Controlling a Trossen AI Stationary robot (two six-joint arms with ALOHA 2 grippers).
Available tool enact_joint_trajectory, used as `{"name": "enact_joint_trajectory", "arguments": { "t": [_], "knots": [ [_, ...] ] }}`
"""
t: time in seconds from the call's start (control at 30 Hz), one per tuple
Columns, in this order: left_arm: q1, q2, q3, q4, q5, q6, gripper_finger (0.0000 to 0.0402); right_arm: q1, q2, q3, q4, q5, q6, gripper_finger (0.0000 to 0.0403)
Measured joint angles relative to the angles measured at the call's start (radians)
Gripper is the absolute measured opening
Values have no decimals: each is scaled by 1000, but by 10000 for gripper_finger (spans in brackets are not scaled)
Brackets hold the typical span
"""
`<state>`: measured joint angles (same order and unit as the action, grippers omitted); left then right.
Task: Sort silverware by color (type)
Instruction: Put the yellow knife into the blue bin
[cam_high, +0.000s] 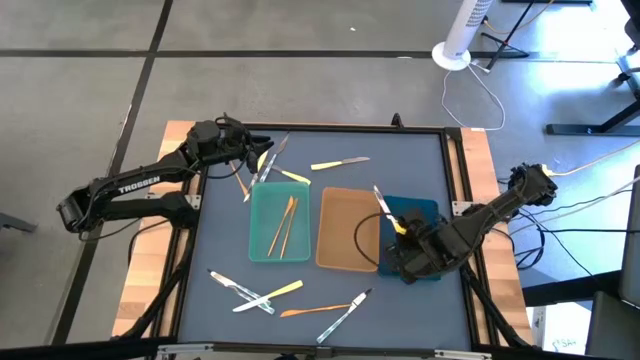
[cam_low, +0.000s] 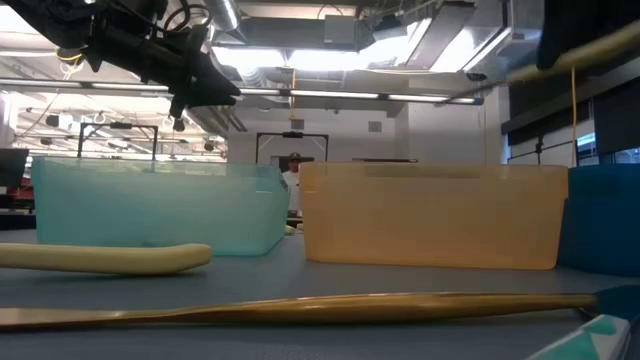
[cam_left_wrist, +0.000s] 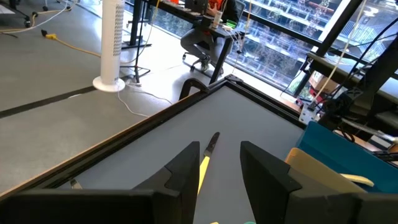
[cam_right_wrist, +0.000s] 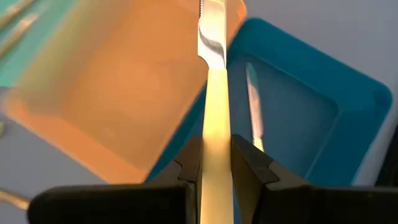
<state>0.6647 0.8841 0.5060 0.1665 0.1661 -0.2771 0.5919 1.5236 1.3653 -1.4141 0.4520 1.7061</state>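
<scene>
While R hand (cam_right_wrist: 216, 163) grips yellow-handled knife (cam_right_wrist: 212, 87) over blue tray (cam_right_wrist: 323, 118), teal tray (cam_high: 256, 222) has 2 gold pcs (cam_high: 286, 222); L hand (cam_left_wrist: 217, 171) open

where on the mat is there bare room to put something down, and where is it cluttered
Free: the far right corner of the mat, beyond the blue tray, and the left strip beside the teal tray. The tan tray looks empty. Crowded: the far left corner around the left gripper, and the near edge, strewn with silverware.

Silverware: two gold pieces (cam_high: 285, 226) lie in the teal tray, one yellow-handled knife (cam_right_wrist: 213, 106) is held above the blue tray where another (cam_right_wrist: 254, 112) lies, remaining mixed pieces (cam_high: 290, 298) scattered on the mat.
</scene>
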Motion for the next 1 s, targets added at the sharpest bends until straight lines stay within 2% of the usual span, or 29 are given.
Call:
{"name": "enact_joint_trajectory", "arguments": {
  "t": [0.2, 0.63, 1.0],
  "knots": [
    [0, 0, 0, 0, 0, 0, 110, 14, 1, -115, 62, -7, 92, 51],
    [0, 0, 0, 0, 0, 0, 110, 11, 1, -324, 313, -61, 96, 51],
    [0, 0, 0, 0, 0, 0, 110, 11, 1, -367, 341, -97, 68, 51]
  ]
}}
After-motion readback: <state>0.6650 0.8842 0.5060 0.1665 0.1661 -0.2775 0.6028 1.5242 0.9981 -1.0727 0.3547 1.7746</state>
